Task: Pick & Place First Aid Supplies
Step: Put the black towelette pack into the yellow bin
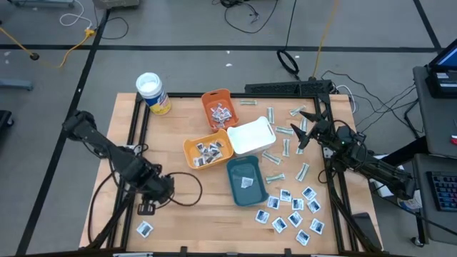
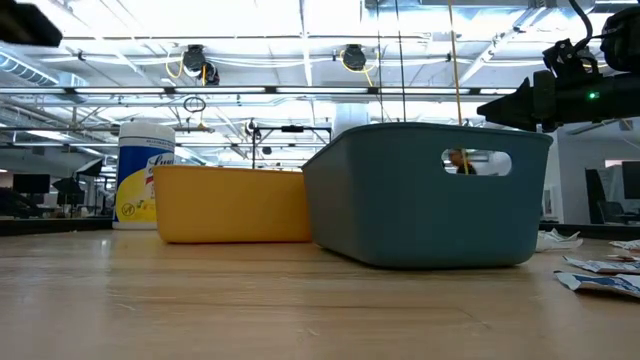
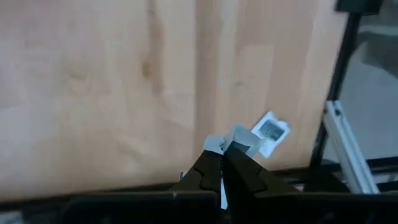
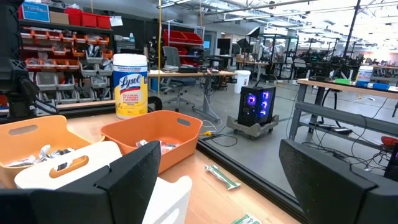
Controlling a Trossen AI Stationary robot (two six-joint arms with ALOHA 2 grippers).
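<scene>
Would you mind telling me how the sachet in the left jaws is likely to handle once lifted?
The sachet looks thin and flat, so probably light and floppy. The left gripper pinches only its edge, so it may droop or twist. It seems unlikely to roll.

High: overhead, straight down, whole table [image 1: 178,207] and both arms | Low: table-top height, level, close on teal tray [image 2: 430,195], room behind | Left wrist: close, down on bare wood | Right wrist: level across table toward room | Shared: orange trays [image 4: 152,134] and canister [image 4: 130,84] in high, right wrist.
</scene>
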